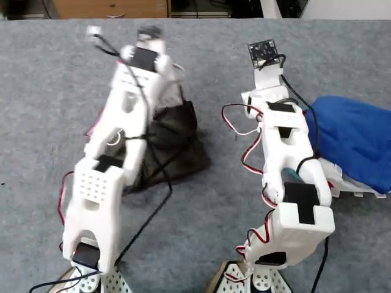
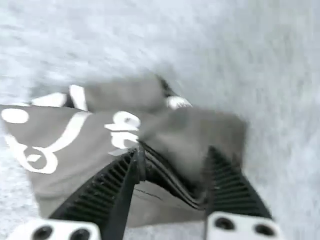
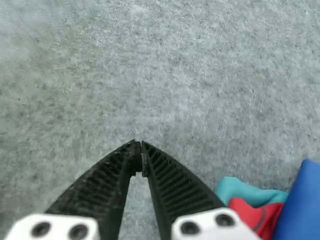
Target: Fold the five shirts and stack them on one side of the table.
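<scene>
My left arm stretched forward, left claw [image 2: 175,155] closing on one dark shirt [image 2: 75,145] — right claw [image 3: 139,145] hung pinched together above the table [image 3: 200,60], beside three piled shirts: blue shirt [image 3: 307,200], teal shirt [image 3: 240,187], red shirt [image 3: 255,214].

Beneath me spreads a grey, felt-like table cover [image 1: 208,201] — fuzzy and plain, running out to every side I can see. Past its far edge stands a wooden drawer front [image 1: 110,8] — dark clutter [image 1: 244,7] beside it.
</scene>
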Robot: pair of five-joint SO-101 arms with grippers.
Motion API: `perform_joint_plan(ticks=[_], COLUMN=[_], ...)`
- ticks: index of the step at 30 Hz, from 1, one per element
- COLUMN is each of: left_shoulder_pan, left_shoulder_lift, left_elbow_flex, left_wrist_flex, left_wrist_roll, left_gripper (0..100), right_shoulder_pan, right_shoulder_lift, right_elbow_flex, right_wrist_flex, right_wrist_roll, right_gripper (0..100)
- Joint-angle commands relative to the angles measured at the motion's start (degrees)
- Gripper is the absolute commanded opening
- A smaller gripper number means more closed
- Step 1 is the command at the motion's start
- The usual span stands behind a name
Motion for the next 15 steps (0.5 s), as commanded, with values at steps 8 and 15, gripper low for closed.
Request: perform_joint_plan(ticks=[8, 15], left_shoulder_pan=[-2.73, 0.44], left_shoulder_lift=[6.37, 7.96], left_elbow_flex=[-0.79, -0.88], left_wrist_flex=[0.09, 0.44], left_wrist_roll=[4.92, 6.15], left_gripper=[2, 2], right_shoulder_pan=[0.92, 0.92], right_shoulder_lift=[-0.22, -0.22], right_elbow_flex=[-2.51, -2.51], right_wrist_flex=[-0.97, -0.97], right_wrist_roll=[-0.70, -0.62], right_gripper=[0.5, 0.5])
